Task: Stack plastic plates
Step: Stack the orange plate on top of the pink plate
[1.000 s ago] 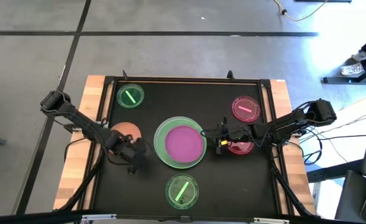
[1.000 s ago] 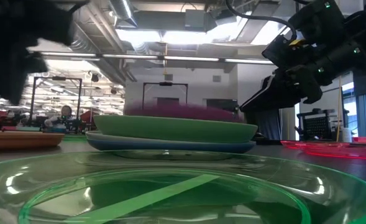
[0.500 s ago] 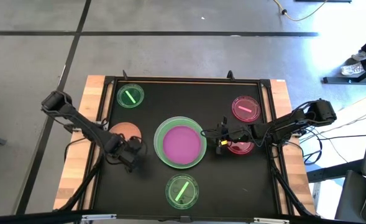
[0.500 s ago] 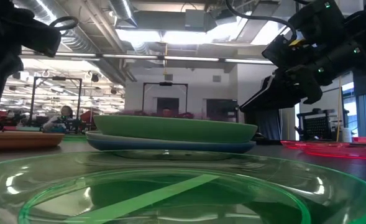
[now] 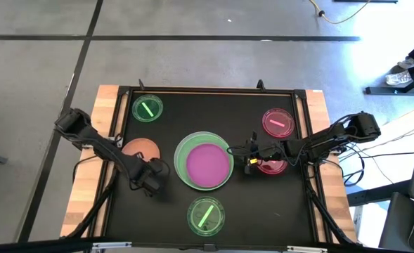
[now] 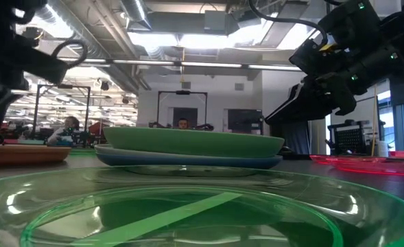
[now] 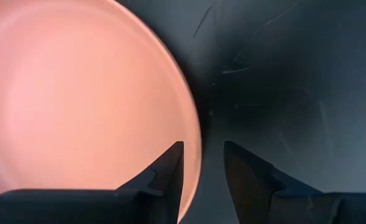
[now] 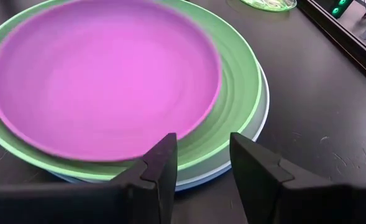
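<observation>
Orange plastic, thin and rigid, is what the left gripper (image 5: pixel 152 179) looks at: the orange plate (image 5: pixel 141 148) lies flat on the mat at the table's 9 o'clock, just beside that gripper. In the left wrist view the fingers (image 7: pixel 164 171) stand slightly spread, empty, with the plate's rim (image 7: pixel 192 124) passing just past one fingertip.

The stack (image 5: pixel 205 161) sits at centre: purple plate (image 8: pixel 102 81) on a green plate (image 8: pixel 232 68), pale and blue rims beneath. The right gripper (image 5: pixel 251 156) hovers at the stack's 3 o'clock edge, fingers (image 8: pixel 161 165) parted and holding nothing. Small translucent plates lie around: green at 11 (image 5: pixel 147 108) and 6 o'clock (image 5: pixel 206 215), pink at 2 o'clock (image 5: pixel 277 122), and a red one (image 5: pixel 272 166) partly under the right arm.

These plates should be light, stiff and slick, and lying flush they offer no side to pinch. I judge the raised rim the only hold: one finger under the lip, one above, near the closest edge, gripped gently lest the plate skid.
</observation>
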